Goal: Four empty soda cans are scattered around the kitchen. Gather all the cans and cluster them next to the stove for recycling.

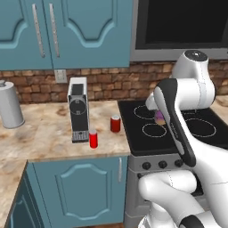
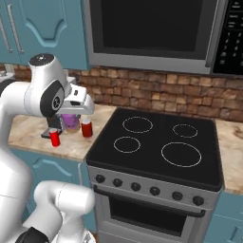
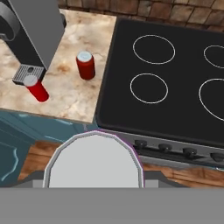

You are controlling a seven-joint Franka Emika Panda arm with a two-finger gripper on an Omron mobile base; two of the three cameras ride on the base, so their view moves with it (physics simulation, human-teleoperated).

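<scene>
While I'm hanging up here in front of the stove's left edge: I've got a purple can (image 2: 71, 121) clamped in my fingers (image 1: 159, 118), which are part closed around it.
Can axis: upright, its grey lid (image 3: 93, 161) facing my hand camera.
Drop zone: the counter (image 3: 83, 98) strip just left of the stove (image 2: 156, 142), down and to the left of where I'm holding.
Already there: a dark red can (image 3: 85, 64) standing right beside the cooktop edge, and a brighter red can (image 3: 36, 89) a bit further left, up against the coffee machine (image 1: 78, 108).
Gap to aim for: looks like free counter between those two cans and the front edge.
Hard to see: my fingertips are hidden by the can, and my own arm covers most of it from the left.
Fourth can: can't spot it.
</scene>
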